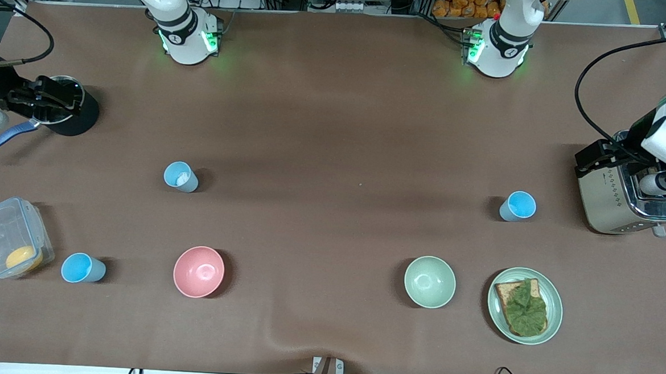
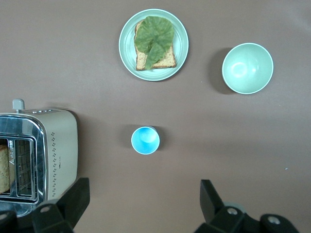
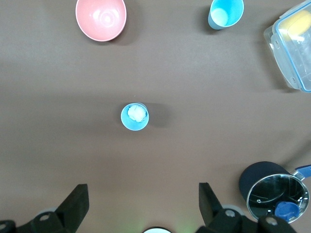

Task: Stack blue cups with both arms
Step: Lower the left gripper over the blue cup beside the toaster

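Three blue cups stand upright and apart on the brown table. One (image 1: 181, 177) holds something white and stands toward the right arm's end; it also shows in the right wrist view (image 3: 134, 116). A second (image 1: 82, 268) stands nearer the front camera, beside a clear box, and shows in the right wrist view too (image 3: 226, 13). The third (image 1: 518, 206) stands beside the toaster and shows in the left wrist view (image 2: 145, 140). My left gripper (image 2: 143, 199) is open and empty, high over the table by the toaster (image 1: 591, 156). My right gripper (image 3: 142, 204) is open and empty, high up by the pot (image 1: 55, 100).
A pink bowl (image 1: 198, 271) and a pale green bowl (image 1: 429, 281) sit near the front edge. A plate with toast and lettuce (image 1: 554, 312), a toaster (image 1: 617, 196), a black pot with a blue handle (image 1: 80, 119) and a clear lidded box (image 1: 0, 232) stand toward the table's ends.
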You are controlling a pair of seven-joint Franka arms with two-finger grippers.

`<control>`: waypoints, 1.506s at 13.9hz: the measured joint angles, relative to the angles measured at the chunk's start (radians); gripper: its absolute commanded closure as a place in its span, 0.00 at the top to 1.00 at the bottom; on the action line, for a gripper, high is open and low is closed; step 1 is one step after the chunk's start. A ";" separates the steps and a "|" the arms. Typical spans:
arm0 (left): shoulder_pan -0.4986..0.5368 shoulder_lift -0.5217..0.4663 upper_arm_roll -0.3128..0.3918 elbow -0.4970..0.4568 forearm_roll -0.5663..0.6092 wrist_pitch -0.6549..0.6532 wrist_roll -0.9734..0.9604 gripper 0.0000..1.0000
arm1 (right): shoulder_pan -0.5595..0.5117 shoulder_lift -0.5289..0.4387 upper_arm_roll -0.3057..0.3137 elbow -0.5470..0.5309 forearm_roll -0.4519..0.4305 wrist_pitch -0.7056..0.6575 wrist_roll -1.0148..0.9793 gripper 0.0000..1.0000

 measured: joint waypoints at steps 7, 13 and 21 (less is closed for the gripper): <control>-0.002 0.000 -0.014 -0.001 -0.019 -0.001 0.000 1.00 | -0.001 0.000 0.000 0.000 0.000 0.000 0.000 1.00; 0.007 0.012 -0.019 -0.070 -0.019 -0.008 0.063 1.00 | -0.001 0.000 0.000 -0.002 0.000 0.000 0.000 1.00; 0.054 0.021 -0.014 -0.350 -0.019 0.214 0.134 1.00 | -0.001 0.000 0.000 -0.002 0.000 0.001 0.000 1.00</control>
